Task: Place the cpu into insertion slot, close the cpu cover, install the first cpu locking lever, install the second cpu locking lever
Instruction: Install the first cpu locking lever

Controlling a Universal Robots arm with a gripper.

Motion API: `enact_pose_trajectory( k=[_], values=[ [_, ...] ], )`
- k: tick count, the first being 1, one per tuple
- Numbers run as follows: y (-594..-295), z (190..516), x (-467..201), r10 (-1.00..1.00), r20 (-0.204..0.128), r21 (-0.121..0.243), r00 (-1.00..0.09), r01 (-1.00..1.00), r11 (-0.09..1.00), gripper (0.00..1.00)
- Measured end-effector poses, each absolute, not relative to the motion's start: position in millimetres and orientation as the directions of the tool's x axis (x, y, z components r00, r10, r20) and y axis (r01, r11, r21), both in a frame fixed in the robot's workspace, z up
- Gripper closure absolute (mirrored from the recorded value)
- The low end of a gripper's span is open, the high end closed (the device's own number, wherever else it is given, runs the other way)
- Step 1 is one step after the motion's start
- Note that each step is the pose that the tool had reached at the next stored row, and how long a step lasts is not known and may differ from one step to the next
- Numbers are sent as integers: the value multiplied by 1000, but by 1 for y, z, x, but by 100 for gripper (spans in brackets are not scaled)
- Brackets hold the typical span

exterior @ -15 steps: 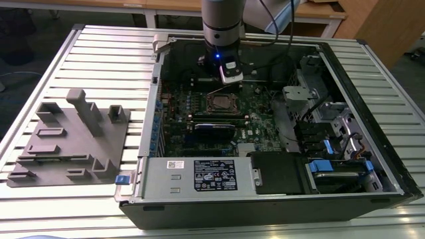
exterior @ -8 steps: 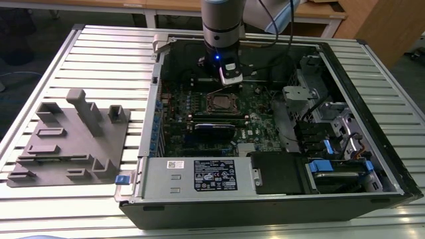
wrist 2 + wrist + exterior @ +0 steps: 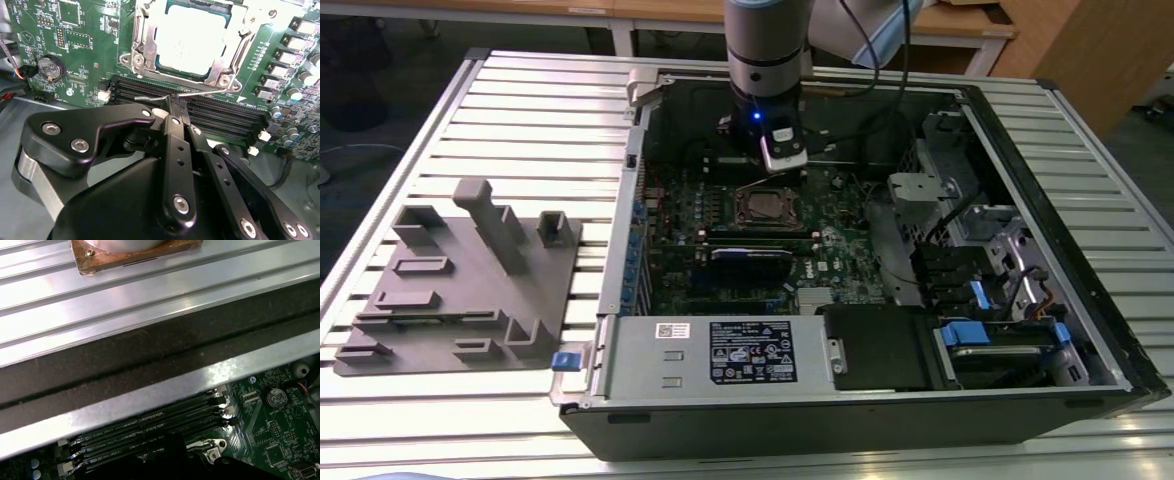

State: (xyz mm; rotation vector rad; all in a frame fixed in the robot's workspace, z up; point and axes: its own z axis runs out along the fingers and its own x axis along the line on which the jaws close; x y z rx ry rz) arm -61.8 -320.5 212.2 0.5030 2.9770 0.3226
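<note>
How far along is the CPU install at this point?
Done: the cpu sits in the insertion slot, the cpu cover down over it. In hand: the gripper, jaws shut on a wire locking lever. Left: latching; this lever looks unhooked.

Open computer case on a slatted table.
The cpu sits in the insertion slot mid-board; a moulded fixture lies at the exterior view's left, the power supply nearest.

Glare whitens the cpu; the case seems dim inside.
</note>
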Motion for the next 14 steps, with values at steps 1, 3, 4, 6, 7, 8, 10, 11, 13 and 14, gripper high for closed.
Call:
enact_pose_trajectory(
  k=[1,3,4,6,7,8,10,11,13,14],
  values=[
    [-320,212,-62,335,-68,225,-940,313,923,89],
    [-320,211,-62,335,-68,225,-940,313,923,89],
    [-320,210,-62,335,-68,225,-940,313,923,89],
    [-321,210,-62,335,-68,225,-940,313,923,89],
    [-321,209,-62,335,-68,224,-940,313,923,89],
    [-321,209,-62,335,-68,224,-940,313,923,89],
    [-321,209,-62,335,-68,224,-940,313,923,89],
    [-320,209,-62,335,-68,224,-940,313,923,89],
    [-321,209,-62,335,-68,224,-940,313,923,89],
    [-320,209,-62,335,-68,225,-940,313,923,89]
  ],
)
